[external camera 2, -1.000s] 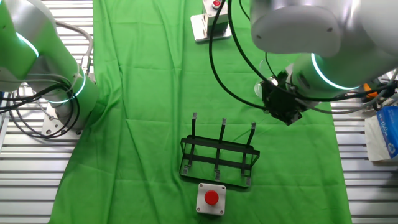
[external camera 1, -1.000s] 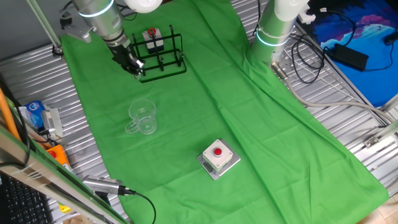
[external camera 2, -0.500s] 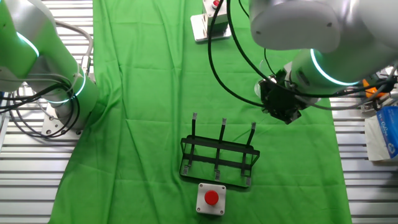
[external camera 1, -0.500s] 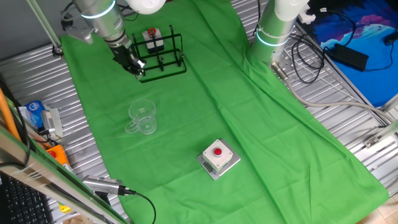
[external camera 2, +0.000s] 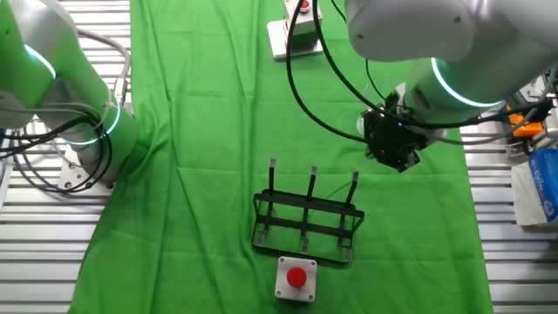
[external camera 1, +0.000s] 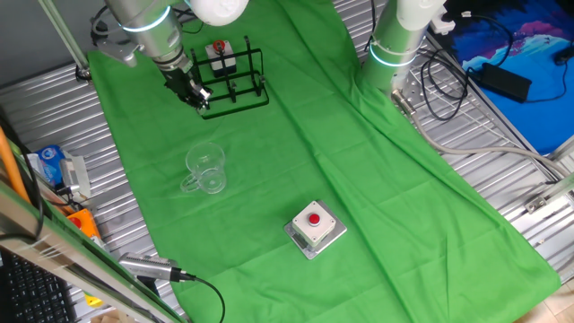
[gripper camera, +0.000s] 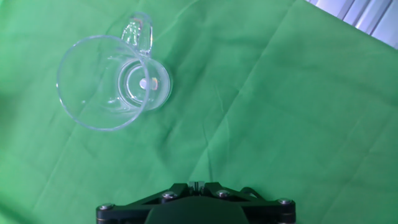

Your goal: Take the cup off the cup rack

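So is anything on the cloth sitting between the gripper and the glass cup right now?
Nothing visible. The cup stands alone on the green cloth, apart from the cup rack, with open cloth between it and the gripper.

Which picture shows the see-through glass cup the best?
The hand view: the glass mug fills the upper left, seen from above, upright on the green cloth, handle, rim and base clear. One fixed view shows it small but whole, apart from the rack. In the other fixed view, the arm mostly hides it.
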`<action>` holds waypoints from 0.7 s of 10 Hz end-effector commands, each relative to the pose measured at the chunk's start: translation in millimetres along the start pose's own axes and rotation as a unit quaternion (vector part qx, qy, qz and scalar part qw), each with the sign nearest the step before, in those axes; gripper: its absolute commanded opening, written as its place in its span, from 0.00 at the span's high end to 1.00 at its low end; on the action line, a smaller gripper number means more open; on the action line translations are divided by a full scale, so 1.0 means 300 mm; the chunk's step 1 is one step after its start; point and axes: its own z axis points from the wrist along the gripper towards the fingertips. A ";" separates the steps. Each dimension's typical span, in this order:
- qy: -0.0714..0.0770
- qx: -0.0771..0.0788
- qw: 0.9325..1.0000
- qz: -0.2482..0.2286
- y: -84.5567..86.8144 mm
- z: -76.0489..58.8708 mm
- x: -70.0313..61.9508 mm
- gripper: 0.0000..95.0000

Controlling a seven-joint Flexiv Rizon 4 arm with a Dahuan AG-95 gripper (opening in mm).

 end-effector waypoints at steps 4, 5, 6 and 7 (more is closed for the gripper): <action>0.000 -0.002 1.000 0.006 -0.002 0.001 -0.003 1.00; -0.002 0.000 1.000 0.005 -0.002 0.001 -0.003 1.00; -0.006 0.001 1.000 -0.004 -0.002 0.001 -0.003 1.00; -0.015 -0.005 1.000 -0.009 -0.002 0.001 -0.004 1.00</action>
